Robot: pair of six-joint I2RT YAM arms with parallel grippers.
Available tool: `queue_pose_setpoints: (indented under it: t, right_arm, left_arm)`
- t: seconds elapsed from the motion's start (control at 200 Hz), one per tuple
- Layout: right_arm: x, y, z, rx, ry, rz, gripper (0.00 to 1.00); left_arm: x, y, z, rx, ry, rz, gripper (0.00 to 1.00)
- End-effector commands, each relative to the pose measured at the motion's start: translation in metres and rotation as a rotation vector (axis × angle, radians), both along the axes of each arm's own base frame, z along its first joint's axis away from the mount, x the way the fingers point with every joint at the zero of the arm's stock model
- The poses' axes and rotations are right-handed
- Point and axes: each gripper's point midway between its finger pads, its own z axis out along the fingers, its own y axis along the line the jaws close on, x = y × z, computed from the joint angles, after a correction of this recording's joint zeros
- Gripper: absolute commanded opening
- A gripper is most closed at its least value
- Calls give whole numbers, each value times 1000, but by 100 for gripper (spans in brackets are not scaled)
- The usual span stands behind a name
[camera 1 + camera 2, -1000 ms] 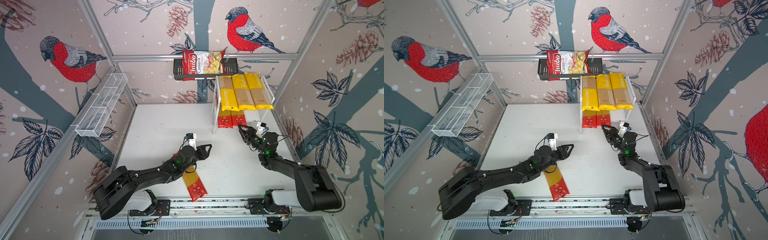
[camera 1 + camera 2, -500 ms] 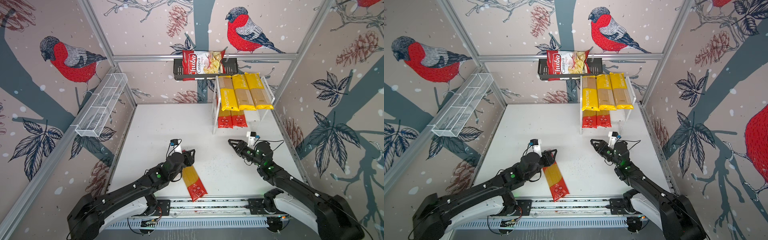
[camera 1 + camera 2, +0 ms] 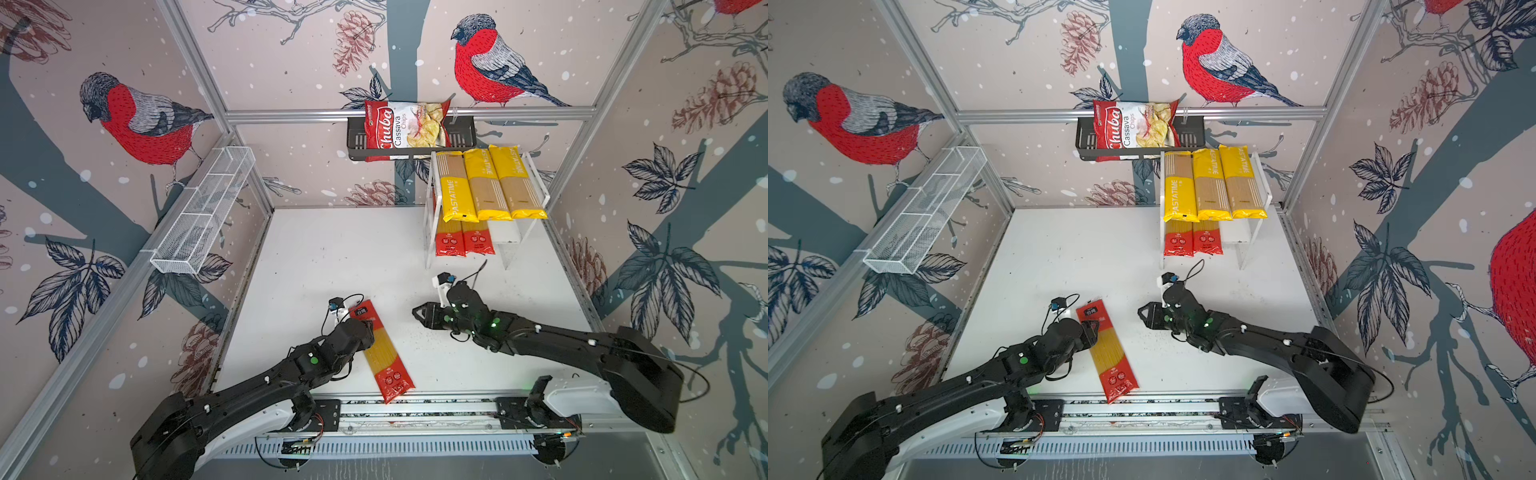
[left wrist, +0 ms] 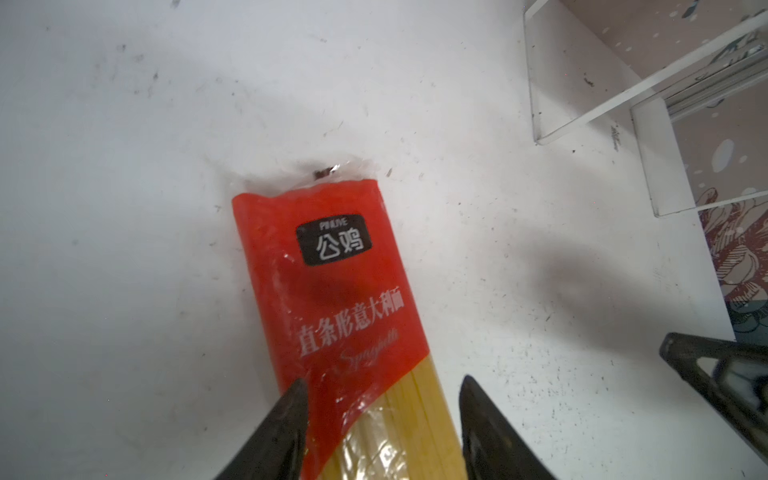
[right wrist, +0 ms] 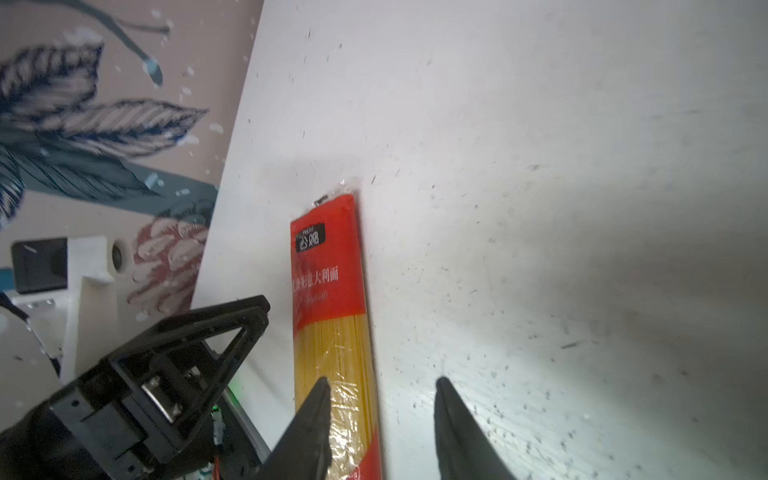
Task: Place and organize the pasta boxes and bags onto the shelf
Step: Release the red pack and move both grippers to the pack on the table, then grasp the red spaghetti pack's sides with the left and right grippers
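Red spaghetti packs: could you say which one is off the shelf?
The pack on the table at the left claw; the others lie on the shelf.

**Stereo head.** Mounted high above the 6 o'clock edge of the table (image 3: 332, 257), facing down and toward 12 o'clock. Both top views cover the whole cell from far off and are nearly identical. The shelf (image 3: 503, 235) is at 1 o'clock and the red spaghetti pack (image 3: 1111, 353) at 6 o'clock.

**Left wrist camera.** Close and low over the table. It looks past the left gripper (image 4: 384, 379) toward 1 o'clock.

**Right wrist camera.** Close and low. It looks past the right gripper (image 5: 383, 379) toward 9 o'clock.

**Overlap.** Both wrist views show the pack's labelled end, and each shows the opposite gripper.
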Motion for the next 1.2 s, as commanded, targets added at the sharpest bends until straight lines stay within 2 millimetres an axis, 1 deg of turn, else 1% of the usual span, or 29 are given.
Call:
queue_pose_setpoints:
  t: [0.0,0.12,0.23,0.38,0.515,0.66,0.755,0.855,0.941,1.041,1.121,1.196]
  right_arm:
    - [-9,13,-17,-89,-9,90,39]
    - [-15,30,-28,-123,9,154,36]
    - [-15,41,-34,-129,19,185,32]
    - [-17,54,-47,-143,51,233,30]
    - [-17,62,-55,-147,71,270,30]
    - [-24,74,-65,-141,111,334,30]
    - [-25,79,-70,-142,134,351,30]
    - [-23,78,-71,-139,140,345,28]
    - [-17,73,-69,-137,137,312,22]
    - [-5,61,-61,-111,131,251,15]
    - [4,52,-55,-100,118,210,13]
    - [16,38,-54,-112,104,155,11]
  left_arm:
    - [-6,-1,-10,-35,41,13,58]
    - [-10,-4,-20,-39,73,6,58]
    - [-13,-9,-27,-65,100,-11,58]
    - [-16,-18,-34,-116,114,-31,55]
    - [-16,-18,-33,-135,103,-29,51]
    - [-14,-18,-34,-161,76,-23,43]
    - [-12,-22,-32,-172,62,-36,39]
    - [-5,-33,-24,-191,35,-58,35]
    - [0,-45,-19,-186,25,-95,33]
    - [7,-64,-11,-199,14,-148,32]
    - [13,-80,-5,-207,4,-186,33]
    - [21,-93,0,-198,-6,-217,33]
